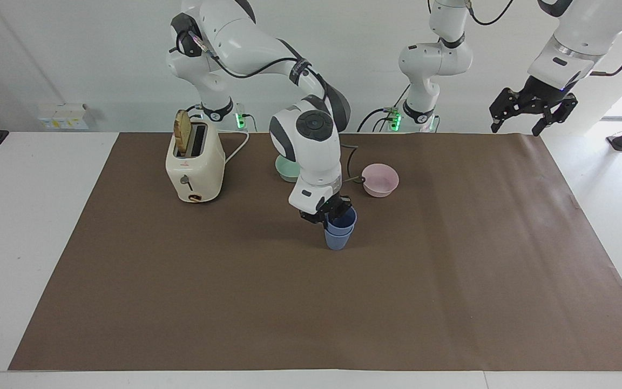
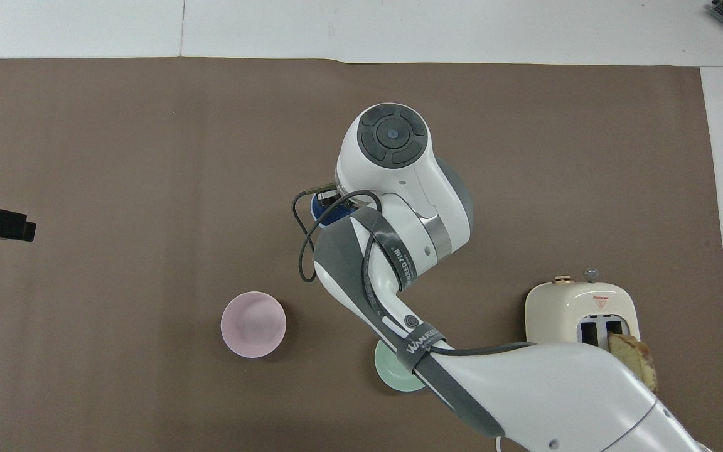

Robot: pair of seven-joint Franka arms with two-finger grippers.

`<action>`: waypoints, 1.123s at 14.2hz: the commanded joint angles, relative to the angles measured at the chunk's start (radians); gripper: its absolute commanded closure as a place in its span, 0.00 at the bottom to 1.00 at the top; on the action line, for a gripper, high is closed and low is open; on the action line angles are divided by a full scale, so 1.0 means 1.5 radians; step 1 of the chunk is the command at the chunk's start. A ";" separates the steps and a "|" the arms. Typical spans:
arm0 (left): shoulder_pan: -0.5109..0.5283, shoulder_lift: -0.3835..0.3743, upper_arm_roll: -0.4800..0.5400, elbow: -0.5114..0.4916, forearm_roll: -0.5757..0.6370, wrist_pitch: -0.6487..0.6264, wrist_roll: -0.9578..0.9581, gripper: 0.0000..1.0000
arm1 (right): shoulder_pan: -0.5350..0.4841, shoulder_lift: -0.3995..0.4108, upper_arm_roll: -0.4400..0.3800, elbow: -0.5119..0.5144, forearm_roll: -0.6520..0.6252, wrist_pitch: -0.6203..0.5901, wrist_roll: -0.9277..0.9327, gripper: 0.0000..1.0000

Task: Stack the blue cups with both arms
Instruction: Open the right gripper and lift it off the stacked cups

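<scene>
Robotics lab, set up for testing. Two white arms (image 1: 311,135) bolted at table (image 1: 35,243) edge, cables trailing, green status lights at bases. Plain white wall, brown paper sheet (image 1: 451,281) taped flat over tabletop. Kitchen props staged on it: toaster (image 1: 195,165) with bread, two bowls (image 1: 380,179), cups (image 1: 339,229).

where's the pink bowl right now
The pink bowl sits on the brown mat, nearer the robots than the stacked blue cups, beside the green bowl toward the left arm's end.
</scene>
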 commanded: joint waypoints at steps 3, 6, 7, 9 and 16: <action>0.008 0.013 -0.005 0.016 0.010 -0.018 -0.005 0.00 | -0.004 -0.007 0.004 -0.010 -0.016 0.001 0.020 0.57; 0.009 0.006 -0.006 0.004 0.006 -0.016 -0.004 0.00 | -0.004 -0.008 0.003 -0.005 -0.047 -0.024 0.018 0.00; 0.008 0.006 -0.006 0.004 0.006 -0.016 -0.004 0.00 | -0.011 -0.012 0.004 0.005 -0.048 -0.042 0.016 0.00; 0.010 0.003 -0.006 0.005 0.006 -0.016 -0.004 0.00 | -0.019 -0.032 -0.004 0.020 -0.048 -0.076 0.012 0.00; 0.010 0.003 -0.004 0.005 0.006 -0.016 -0.004 0.00 | -0.110 -0.123 -0.012 0.020 -0.047 -0.132 -0.028 0.00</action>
